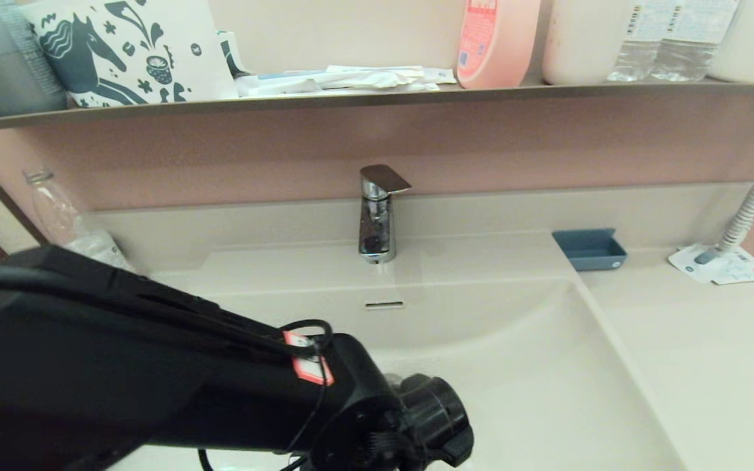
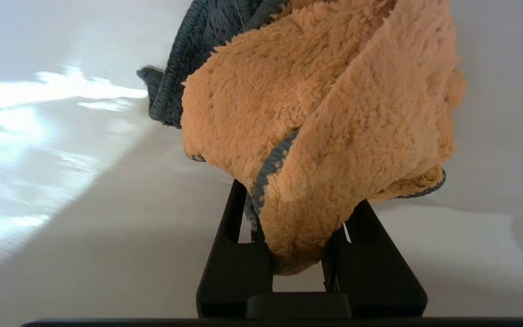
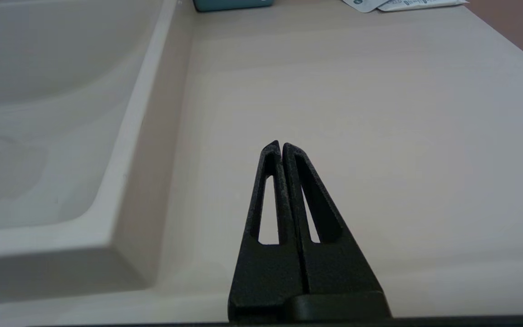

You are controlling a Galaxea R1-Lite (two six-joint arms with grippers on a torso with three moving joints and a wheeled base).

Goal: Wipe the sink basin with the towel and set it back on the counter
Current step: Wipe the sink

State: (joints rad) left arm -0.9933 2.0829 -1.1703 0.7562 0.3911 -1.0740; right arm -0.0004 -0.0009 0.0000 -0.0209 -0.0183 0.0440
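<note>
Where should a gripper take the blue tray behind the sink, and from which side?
Judging by shape: grip one long wall of the blue tray from above, one finger inside, one outside. It is a shallow open rectangle sitting flat on the counter, so its thin upright rim is the only graspable edge.

1. The sink basin (image 1: 547, 366): glossy off-white, rectangular, chrome faucet behind it.
2. The towel (image 2: 325, 118): fluffy orange with grey edging, bunched, clamped between black fingers (image 2: 239, 254) over the basin.
3. The desk (image 3: 357, 100): smooth, off-white, beside the basin.
</note>
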